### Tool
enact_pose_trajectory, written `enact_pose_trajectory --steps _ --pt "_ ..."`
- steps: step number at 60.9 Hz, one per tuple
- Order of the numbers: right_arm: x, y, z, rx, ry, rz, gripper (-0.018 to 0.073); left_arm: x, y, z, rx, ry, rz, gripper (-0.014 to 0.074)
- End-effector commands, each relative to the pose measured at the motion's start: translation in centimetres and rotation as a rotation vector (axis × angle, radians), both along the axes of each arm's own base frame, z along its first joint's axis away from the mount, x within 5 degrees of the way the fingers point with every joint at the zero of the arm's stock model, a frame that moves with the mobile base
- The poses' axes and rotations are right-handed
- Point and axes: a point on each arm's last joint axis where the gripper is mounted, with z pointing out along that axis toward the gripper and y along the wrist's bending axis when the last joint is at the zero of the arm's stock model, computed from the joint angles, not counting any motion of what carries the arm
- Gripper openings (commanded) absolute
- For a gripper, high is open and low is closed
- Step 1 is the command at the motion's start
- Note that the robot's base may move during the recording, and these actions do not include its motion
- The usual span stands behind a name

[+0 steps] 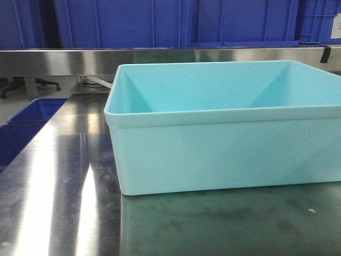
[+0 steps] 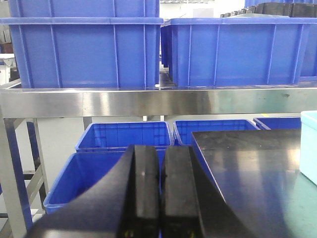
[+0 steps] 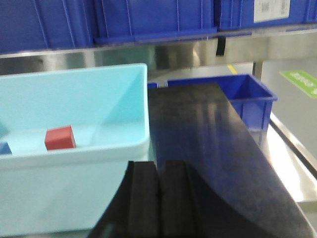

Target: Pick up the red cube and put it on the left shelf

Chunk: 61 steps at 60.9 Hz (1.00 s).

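Observation:
A red cube (image 3: 60, 138) lies on the floor of the pale turquoise tub (image 3: 124, 89), seen only in the right wrist view; the tub's front wall hides it in the front view. My right gripper (image 3: 159, 171) is shut and empty, just outside the tub's near right corner. My left gripper (image 2: 161, 163) is shut and empty, off the table's left edge above blue bins. The steel shelf rail (image 2: 148, 101) runs across ahead of it and also shows in the front view (image 1: 58, 61).
Blue crates (image 2: 84, 49) stand on the shelf tier above the rail. More blue bins (image 2: 124, 136) sit below on the left, and one (image 3: 247, 96) on the right. The tub (image 1: 224, 128) covers part of the steel tabletop (image 1: 53, 186). A blue thing (image 3: 4, 148) shows at the tub's left edge.

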Motion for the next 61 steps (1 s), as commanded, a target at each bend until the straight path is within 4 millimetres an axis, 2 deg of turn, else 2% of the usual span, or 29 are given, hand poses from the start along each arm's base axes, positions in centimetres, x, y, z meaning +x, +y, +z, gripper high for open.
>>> enact_pose_trajectory --steps 1,11,18,28,41,52,61 --pt "-0.4 -0.1 1.9 0.002 -0.175 -0.013 0.0048 -0.1 0.0 0.0 -0.001 -0.073 -0.001 0.0102" --pt "-0.4 -0.1 2.4 0.004 -0.201 -0.014 0.0048 -0.1 0.0 0.0 -0.001 -0.073 -0.001 0.0102" --pt "-0.6 -0.1 3.6 0.003 -0.198 -0.012 0.0048 -0.1 0.0 0.0 -0.001 -0.073 -0.001 0.0102" --pt "0.3 -0.1 7.0 0.003 -0.172 -0.011 0.0048 -0.1 0.0 0.0 -0.001 -0.073 -0.001 0.0102" --pt "3.5 0.0 13.2 0.001 -0.144 -0.010 0.0048 -0.1 0.0 0.0 -0.001 -0.073 -0.001 0.0102" --pt "7.5 0.2 18.0 0.000 -0.111 -0.009 0.0048 -0.1 0.0 0.0 -0.001 -0.073 -0.001 0.0102" --pt "10.9 0.3 20.8 0.000 -0.086 -0.008 0.0048 -0.1 0.0 0.0 -0.001 -0.073 -0.001 0.0102"
